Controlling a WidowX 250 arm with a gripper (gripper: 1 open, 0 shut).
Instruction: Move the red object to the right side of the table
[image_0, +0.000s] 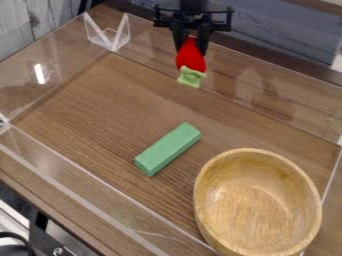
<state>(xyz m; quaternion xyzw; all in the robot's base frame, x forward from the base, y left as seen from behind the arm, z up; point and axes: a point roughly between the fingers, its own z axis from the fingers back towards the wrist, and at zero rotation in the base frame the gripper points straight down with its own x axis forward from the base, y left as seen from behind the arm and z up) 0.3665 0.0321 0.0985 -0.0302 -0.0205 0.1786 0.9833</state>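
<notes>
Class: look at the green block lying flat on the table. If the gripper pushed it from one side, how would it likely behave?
The green block looks rigid with flat faces, so it would probably slide on the table rather than roll. Lying low on a broad face, it seems unlikely to tip. Pushed near one end, it may well pivot.

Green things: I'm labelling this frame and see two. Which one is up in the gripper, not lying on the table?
The pale green leafy cap of the red object, hanging below the shut gripper. The green block lies flat on the table.
</notes>
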